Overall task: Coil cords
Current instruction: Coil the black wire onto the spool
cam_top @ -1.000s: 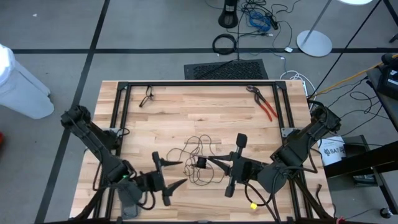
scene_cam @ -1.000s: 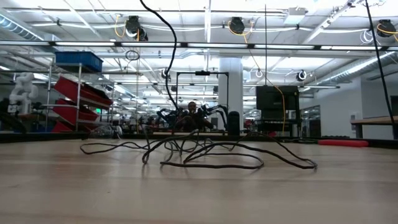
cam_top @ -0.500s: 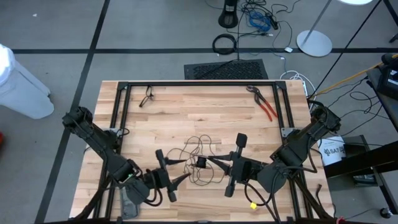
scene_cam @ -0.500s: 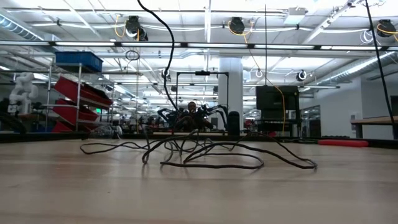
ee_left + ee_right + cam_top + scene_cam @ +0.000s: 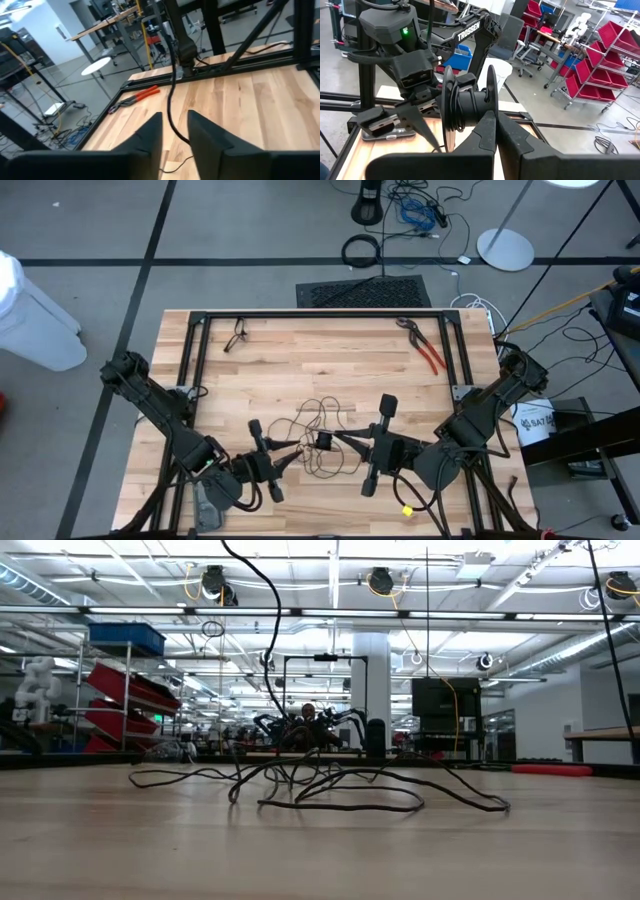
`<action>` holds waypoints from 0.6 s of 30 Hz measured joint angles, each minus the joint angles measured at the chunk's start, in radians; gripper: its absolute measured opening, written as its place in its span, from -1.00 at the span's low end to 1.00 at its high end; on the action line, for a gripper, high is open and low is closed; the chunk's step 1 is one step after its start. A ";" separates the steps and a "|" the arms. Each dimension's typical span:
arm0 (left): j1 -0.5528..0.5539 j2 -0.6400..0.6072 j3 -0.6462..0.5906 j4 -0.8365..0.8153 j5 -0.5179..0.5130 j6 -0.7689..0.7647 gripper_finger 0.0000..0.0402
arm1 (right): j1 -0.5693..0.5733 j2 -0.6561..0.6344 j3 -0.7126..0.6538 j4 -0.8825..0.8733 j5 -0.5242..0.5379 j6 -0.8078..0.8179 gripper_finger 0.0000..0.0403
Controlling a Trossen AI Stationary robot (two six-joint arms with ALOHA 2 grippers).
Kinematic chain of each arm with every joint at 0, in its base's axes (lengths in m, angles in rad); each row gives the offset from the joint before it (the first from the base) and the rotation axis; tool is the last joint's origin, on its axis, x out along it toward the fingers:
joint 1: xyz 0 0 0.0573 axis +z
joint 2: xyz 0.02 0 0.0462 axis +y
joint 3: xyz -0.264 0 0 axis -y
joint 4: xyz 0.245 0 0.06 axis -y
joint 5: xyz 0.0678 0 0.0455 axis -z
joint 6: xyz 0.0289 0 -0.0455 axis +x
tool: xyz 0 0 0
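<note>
**Thin black cord sprawled mid-table between two raised grippers**

The cord (image 5: 318, 427) is a thin, limp black strand lying in loose, irregular loops on the pale, planked wooden table (image 5: 320, 350), near its middle and toward the near edge. Seen from table height, the cord (image 5: 330, 785) rises in low arcs, with one strand climbing upward out of view.

The left gripper (image 5: 283, 461) reaches in high from the near left; its fingers (image 5: 150, 137) stand narrowly apart with a strand of cord running between them, though contact cannot be told. The right gripper (image 5: 335, 440) reaches in from the near right, its dark tapered fingers (image 5: 487, 127) pressed together on a black flanged spool (image 5: 467, 105) wound with cord.

White "TROSSEN" lettering (image 5: 469, 30) shows on the opposite arm. Red-handled pliers (image 5: 425, 348) lie at the far right.
</note>
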 joint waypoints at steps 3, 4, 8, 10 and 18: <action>0.000 0.000 0.000 -0.007 -0.024 0.000 -0.76 | 0.000 0.000 0.000 0.000 0.000 0.004 -1.00; 0.000 0.000 0.000 -0.012 -0.036 0.000 -0.83 | 0.000 0.000 0.000 0.000 0.000 0.004 -1.00; 0.004 0.000 0.000 -0.028 -0.046 0.001 -0.96 | -0.005 0.001 0.000 0.000 -0.005 0.006 -1.00; 0.015 0.000 0.000 -0.032 -0.048 0.001 -0.94 | -0.013 0.005 0.000 0.001 -0.012 0.012 -1.00; 0.092 0.000 0.000 -0.036 -0.041 0.001 -0.98 | -0.051 0.025 0.000 0.011 -0.052 0.078 -1.00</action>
